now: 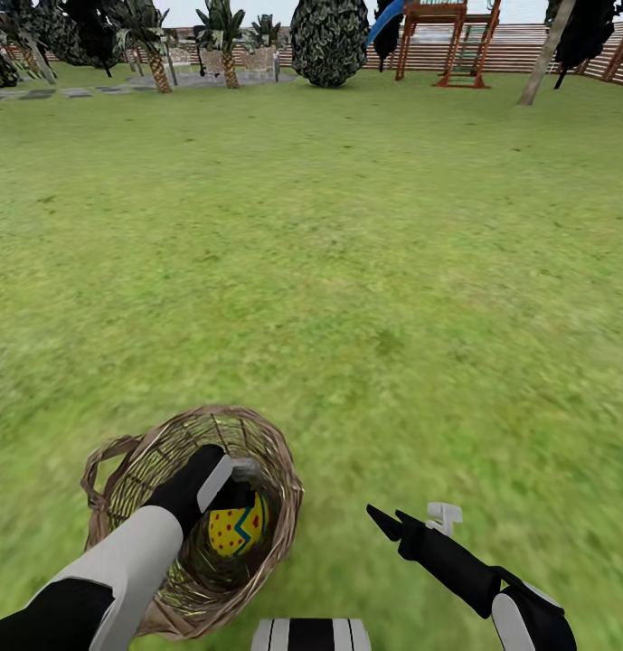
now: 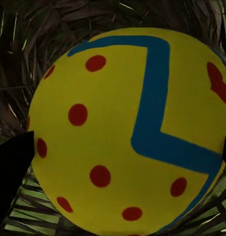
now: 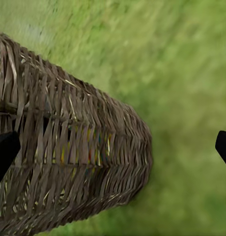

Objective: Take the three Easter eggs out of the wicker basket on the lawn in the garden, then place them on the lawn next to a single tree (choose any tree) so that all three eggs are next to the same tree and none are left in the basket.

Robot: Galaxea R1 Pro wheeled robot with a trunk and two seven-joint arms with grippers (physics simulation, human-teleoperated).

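The left gripper (image 1: pixel 237 493) reaches into the basket (image 1: pixel 279 470), fingers spread around an egg (image 1: pixel 237 529). The right gripper (image 1: pixel 410 520) hovers beside the basket, fingers spread, empty.

I'm reaching my left gripper (image 1: pixel 231 484) into the basket (image 1: pixel 275 452) on the near-left lawn (image 1: pixel 347 271), right above an egg (image 1: pixel 237 529). My right gripper (image 1: pixel 388 523) is hovering over grass, jaws parted. Far off, a fence (image 1: pixel 528 54), playset (image 1: pixel 451 41) and trees (image 1: pixel 329 41) are standing.
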